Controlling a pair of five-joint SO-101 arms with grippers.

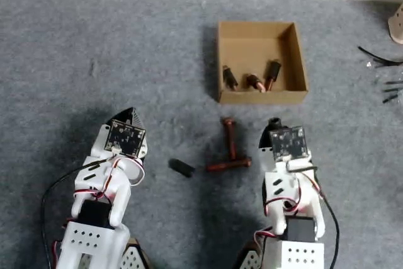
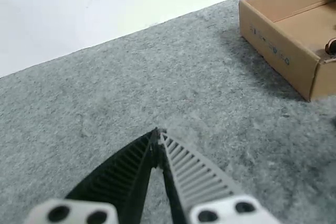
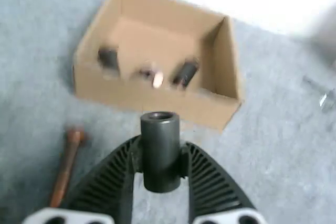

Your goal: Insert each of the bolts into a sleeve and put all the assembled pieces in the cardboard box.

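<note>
Sleeve (image 3: pixel 159 150) upright in right jaws; cardboard box (image 3: pixel 115 92) rim near.

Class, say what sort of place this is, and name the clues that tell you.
Probably a robotics test bench: two small arms side by side at a grey felt-covered table, with loose bolts and a box set out for assembly.

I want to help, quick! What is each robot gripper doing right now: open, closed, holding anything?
Left gripper: closed, holding nothing.
Right gripper: closed on a black sleeve.
</note>
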